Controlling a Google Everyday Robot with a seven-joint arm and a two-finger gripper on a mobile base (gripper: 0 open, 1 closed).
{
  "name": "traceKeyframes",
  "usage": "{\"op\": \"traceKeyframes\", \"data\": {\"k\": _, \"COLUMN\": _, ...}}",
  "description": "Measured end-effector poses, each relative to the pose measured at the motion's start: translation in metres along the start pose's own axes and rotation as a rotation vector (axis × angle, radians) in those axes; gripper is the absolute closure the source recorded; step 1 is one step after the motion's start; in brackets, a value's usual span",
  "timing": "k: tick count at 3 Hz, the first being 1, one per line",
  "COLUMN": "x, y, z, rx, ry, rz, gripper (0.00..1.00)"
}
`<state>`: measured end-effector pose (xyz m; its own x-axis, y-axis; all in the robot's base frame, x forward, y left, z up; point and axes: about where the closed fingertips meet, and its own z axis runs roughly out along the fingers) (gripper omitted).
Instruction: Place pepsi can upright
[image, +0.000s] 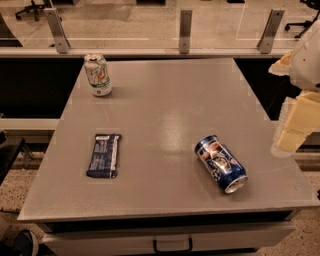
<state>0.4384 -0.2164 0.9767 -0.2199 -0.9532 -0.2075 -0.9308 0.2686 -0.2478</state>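
pepsi can (220, 164): on its side near right front corner of table (165, 100), awaiting righting; gripper (295, 127): beyond right edge, not yet engaged; grip open.

No word or number is reading clearly anywhere. The pepsi can (220, 164), lying on its side on the tabletop (165, 100), is showing a brown, white and silver picture on its dark blue wall. The white-and-green can (97, 75), standing upright near the far left corner, is carrying green and orange markings too blurred to read. The dark blue snack wrapper (104, 155) is showing pale lettering that is not resolving into words. The tool (295, 125) is hanging at the view's right edge, showing only plain cream surfaces.
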Motion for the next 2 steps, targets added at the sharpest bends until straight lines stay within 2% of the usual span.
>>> {"op": "traceKeyframes", "data": {"k": 1, "x": 0.000, "y": 0.000, "z": 0.000, "rx": 0.000, "ry": 0.000, "rz": 0.000, "gripper": 0.00}}
{"op": "traceKeyframes", "data": {"k": 2, "x": -0.015, "y": -0.004, "z": 0.006, "rx": 0.004, "ry": -0.038, "rz": -0.090, "gripper": 0.00}}
